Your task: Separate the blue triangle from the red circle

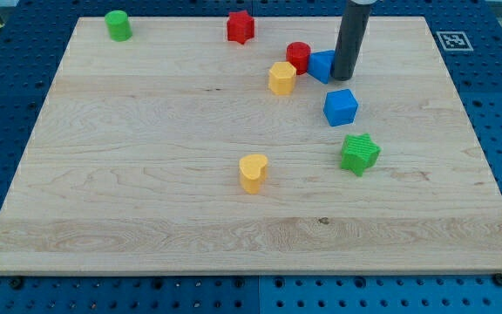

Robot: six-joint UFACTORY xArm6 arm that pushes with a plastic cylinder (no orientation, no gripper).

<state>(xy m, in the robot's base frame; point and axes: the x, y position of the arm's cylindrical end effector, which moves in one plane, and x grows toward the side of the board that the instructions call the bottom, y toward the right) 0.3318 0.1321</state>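
Note:
The blue triangle (322,65) lies at the view's upper middle, touching the red circle (298,56) on its left. My tip (344,76) stands right against the blue triangle's right side, partly hiding it. A yellow hexagon block (281,78) sits just below and left of the red circle, close to it.
A blue cube (340,106) lies just below my tip. A green star (359,153) is below that. A yellow heart (253,172) sits at the board's middle. A red star (240,26) and a green cylinder (118,24) are near the top edge.

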